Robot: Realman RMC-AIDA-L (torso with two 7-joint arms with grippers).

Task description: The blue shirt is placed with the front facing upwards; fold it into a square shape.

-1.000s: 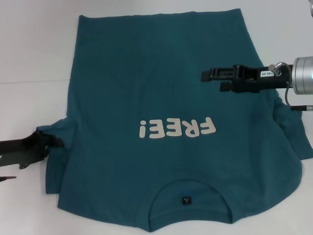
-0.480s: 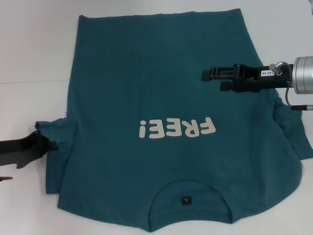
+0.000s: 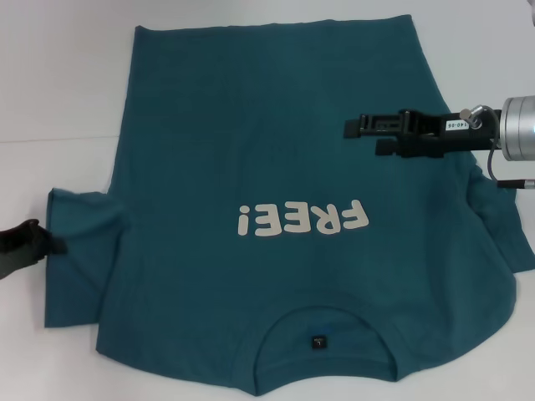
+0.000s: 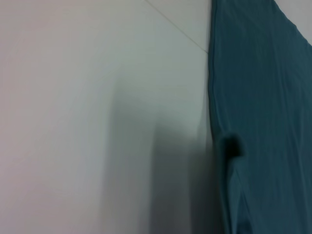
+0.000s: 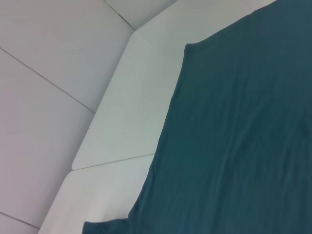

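Observation:
The blue shirt lies flat on the white table, front up, with its cream "FREE!" lettering and its collar toward me. At the far left my left gripper is shut on the outer edge of the shirt's left sleeve, which is stretched out sideways. In the left wrist view a dark fingertip sits on the sleeve's edge. My right gripper hangs open above the shirt's right half, holding nothing. The right wrist view shows the shirt from above.
Bare white table surrounds the shirt on the left and far side. The right sleeve lies spread toward the table's right side under the right arm's silver wrist.
My left gripper has moved left, drawing the left sleeve out from beside the body until it lies wide and flat. The right arm has stayed still.

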